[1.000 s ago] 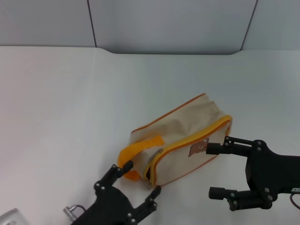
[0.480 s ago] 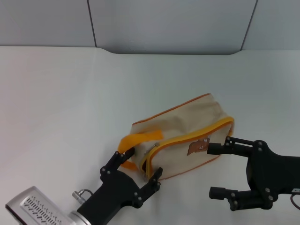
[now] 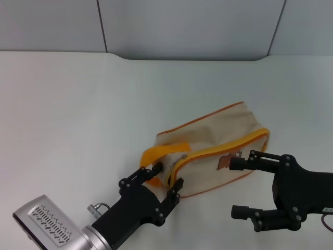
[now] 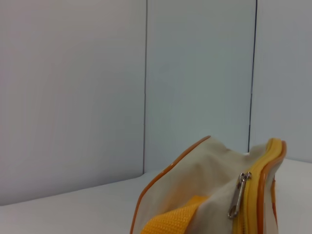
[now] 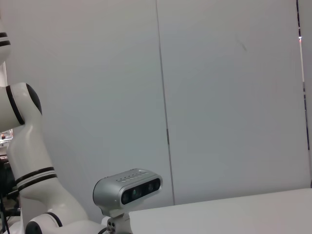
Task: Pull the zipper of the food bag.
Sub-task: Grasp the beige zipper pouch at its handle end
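Note:
The cream food bag lies on its side on the white table, orange handle at its near-left end. The orange-yellow zipper runs around the face with the brown bear picture. Its silver pull tab hangs at the handle end and also shows in the left wrist view. My left gripper is open, its fingers on either side of the bag's near-left end. My right gripper is open, its upper finger against the bear face.
The white table spreads to the left and behind the bag, with a grey wall at its far edge. The right wrist view shows only the wall, my left arm with its camera housing and a strip of the table.
My left gripper has moved forward to the bag's handle end. The bag has slid to the right and slightly away. The right gripper has stayed in place.

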Controlling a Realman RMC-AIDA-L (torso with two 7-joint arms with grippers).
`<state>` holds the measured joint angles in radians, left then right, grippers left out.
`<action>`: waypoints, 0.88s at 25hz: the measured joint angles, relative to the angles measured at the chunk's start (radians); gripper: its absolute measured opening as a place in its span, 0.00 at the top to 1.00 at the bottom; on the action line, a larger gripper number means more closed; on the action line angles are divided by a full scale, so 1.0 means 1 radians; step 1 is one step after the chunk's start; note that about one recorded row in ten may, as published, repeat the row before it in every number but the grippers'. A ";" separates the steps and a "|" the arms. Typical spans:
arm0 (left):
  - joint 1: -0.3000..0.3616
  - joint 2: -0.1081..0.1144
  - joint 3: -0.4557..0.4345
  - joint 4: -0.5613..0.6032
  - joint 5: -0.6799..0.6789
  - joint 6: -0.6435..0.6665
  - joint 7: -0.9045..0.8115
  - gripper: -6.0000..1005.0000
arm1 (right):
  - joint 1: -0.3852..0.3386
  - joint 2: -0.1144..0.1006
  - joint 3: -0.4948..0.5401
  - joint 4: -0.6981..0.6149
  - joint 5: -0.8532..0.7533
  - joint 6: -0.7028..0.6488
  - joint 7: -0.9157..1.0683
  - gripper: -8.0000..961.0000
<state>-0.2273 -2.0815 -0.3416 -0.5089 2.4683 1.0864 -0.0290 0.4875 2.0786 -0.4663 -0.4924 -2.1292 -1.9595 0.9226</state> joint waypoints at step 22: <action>-0.043 0.000 0.019 0.002 0.000 -0.008 -0.007 0.66 | -0.013 0.000 0.004 0.000 0.009 -0.004 -0.001 0.13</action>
<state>-0.2705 -2.0815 -0.3227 -0.5064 2.4681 1.0784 -0.0364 0.4749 2.0785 -0.4625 -0.4924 -2.1200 -1.9637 0.9212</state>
